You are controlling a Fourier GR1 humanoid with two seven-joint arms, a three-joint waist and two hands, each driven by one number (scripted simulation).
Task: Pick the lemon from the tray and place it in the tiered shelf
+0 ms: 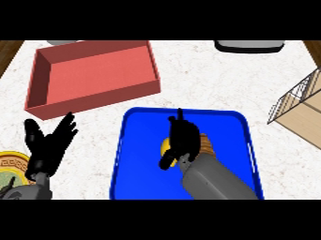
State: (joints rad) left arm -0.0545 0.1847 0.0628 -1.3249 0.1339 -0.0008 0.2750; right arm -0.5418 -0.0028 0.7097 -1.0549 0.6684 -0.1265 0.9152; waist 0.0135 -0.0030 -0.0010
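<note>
The yellow lemon (166,145) lies near the middle of the blue tray (139,154), mostly hidden under my right hand (182,138). That hand hovers over it with fingers stretched toward the tray's far rim and the thumb hanging at the lemon's near left; the fingers are not curled round it. A brown object (205,143) lies just right of the hand on the tray. The tiered shelf (309,105), wire and wood, stands at the right edge. My left hand (47,140) rests open, fingers up, left of the tray.
A red open bin (49,101) sits at the back left. A plate (0,171) with a gold patterned rim is at the lower left under my left forearm. A grey object (250,45) is at the back edge.
</note>
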